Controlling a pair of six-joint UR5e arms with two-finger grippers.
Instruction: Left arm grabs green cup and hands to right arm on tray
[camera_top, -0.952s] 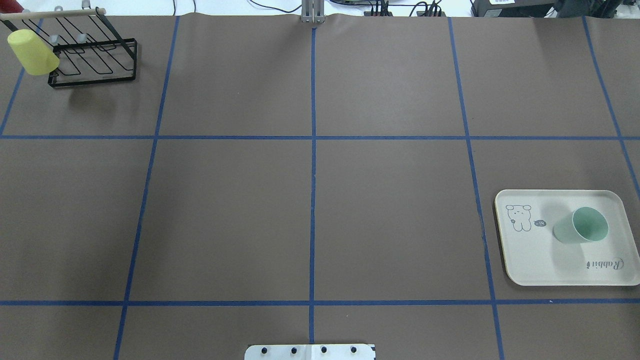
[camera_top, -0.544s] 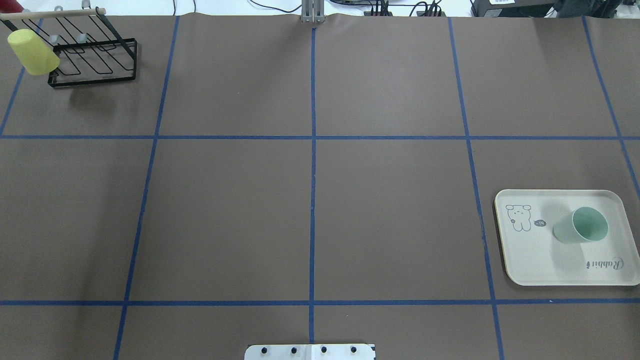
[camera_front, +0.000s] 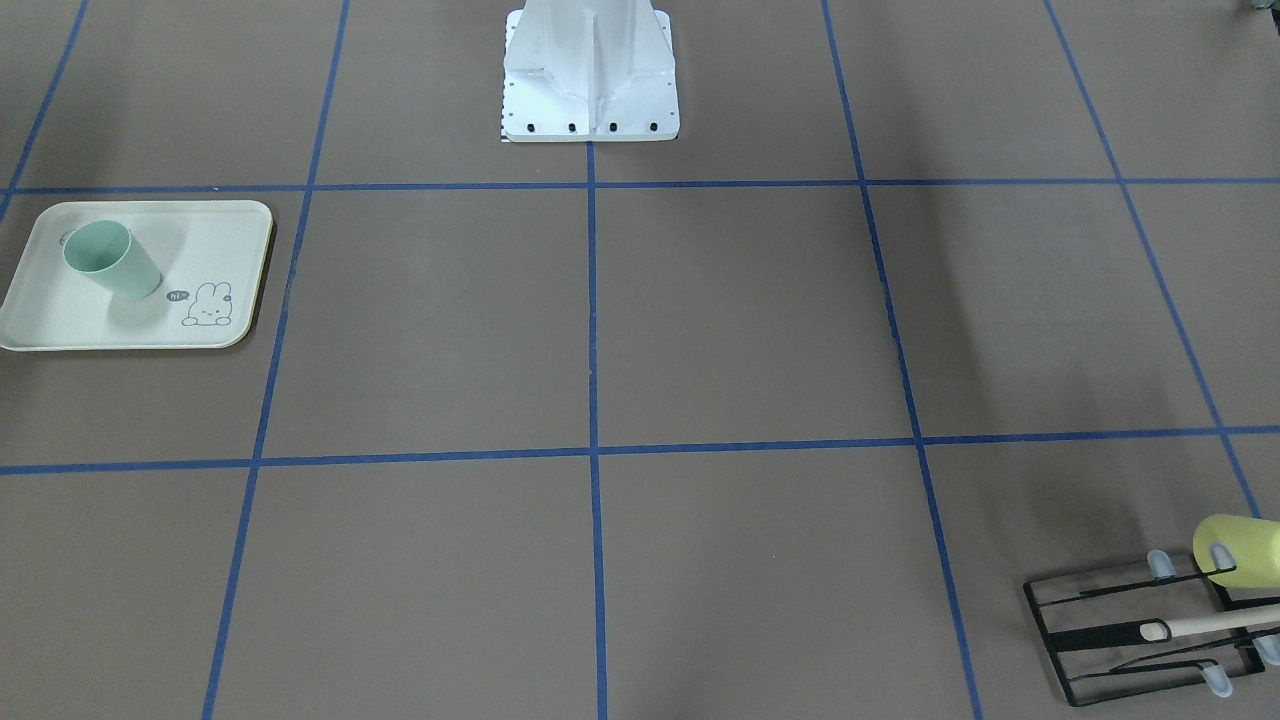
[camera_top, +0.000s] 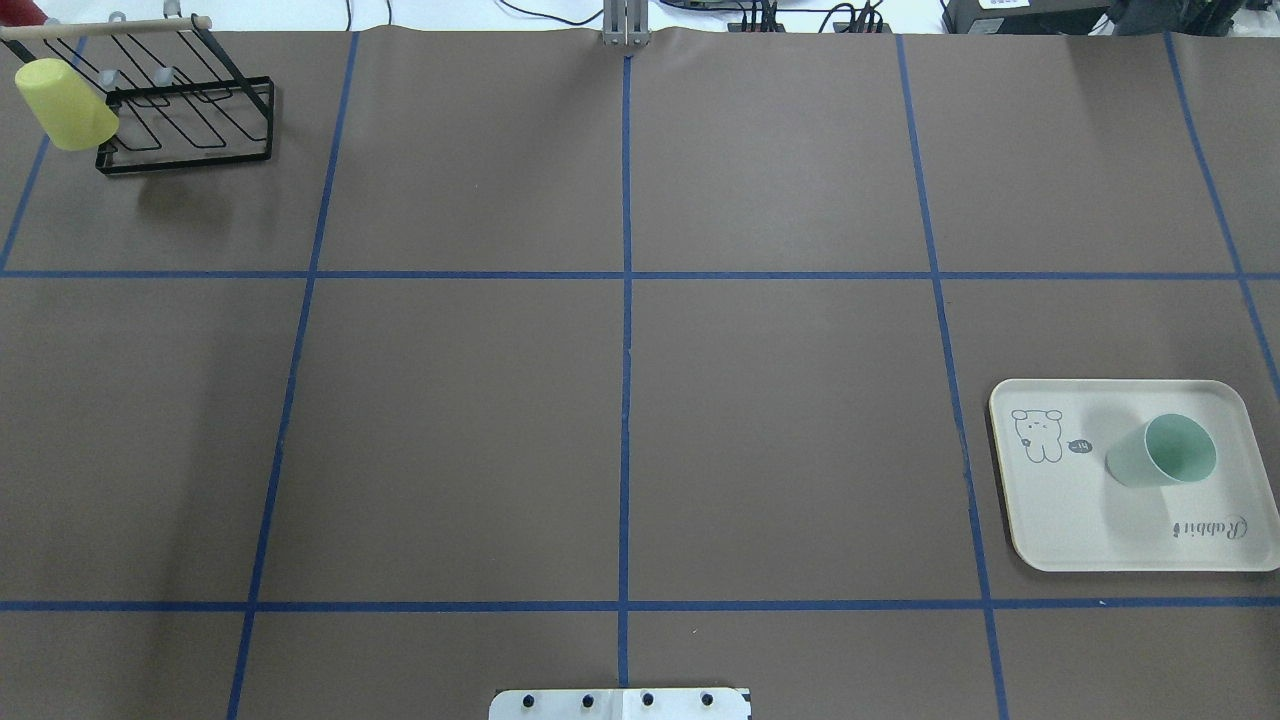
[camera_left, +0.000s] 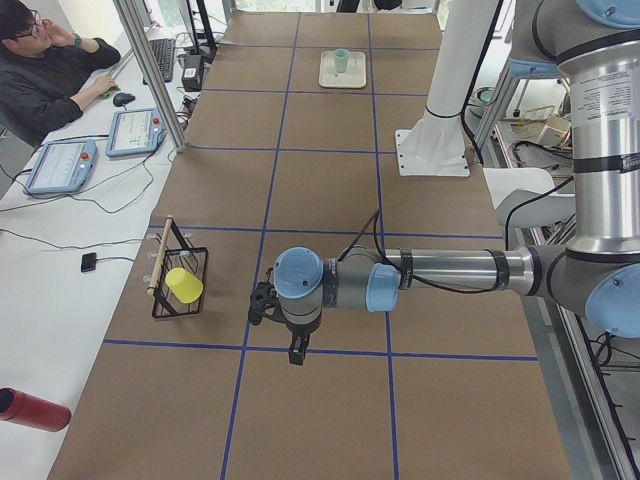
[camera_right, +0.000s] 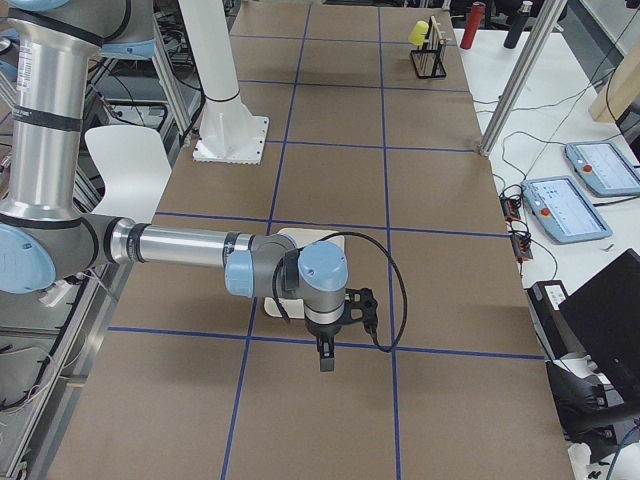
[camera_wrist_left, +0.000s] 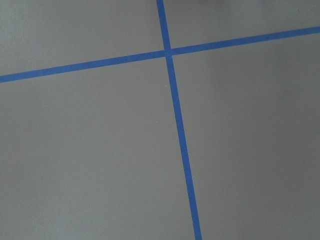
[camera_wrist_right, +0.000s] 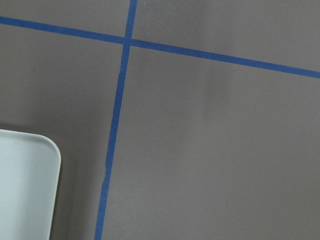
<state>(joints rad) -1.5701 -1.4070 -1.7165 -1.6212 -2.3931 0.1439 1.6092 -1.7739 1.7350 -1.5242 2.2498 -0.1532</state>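
The green cup (camera_top: 1160, 452) stands upright on the cream tray (camera_top: 1060, 520) at the table's right side; both also show in the front-facing view, the cup (camera_front: 110, 260) on the tray (camera_front: 60, 320). Neither arm appears in the overhead or front-facing views. The left gripper (camera_left: 262, 302) shows only in the exterior left view, above the table near the black rack. The right gripper (camera_right: 324, 341) shows only in the exterior right view, just beside the tray. I cannot tell whether either is open or shut. The right wrist view shows a tray corner (camera_wrist_right: 25, 185).
A pale yellow cup (camera_top: 62, 105) hangs on the black wire rack (camera_top: 190, 110) at the far left corner. Blue tape lines grid the brown table. The white robot base (camera_front: 590, 80) stands at the near middle edge. An operator (camera_left: 50, 70) sits beyond the table.
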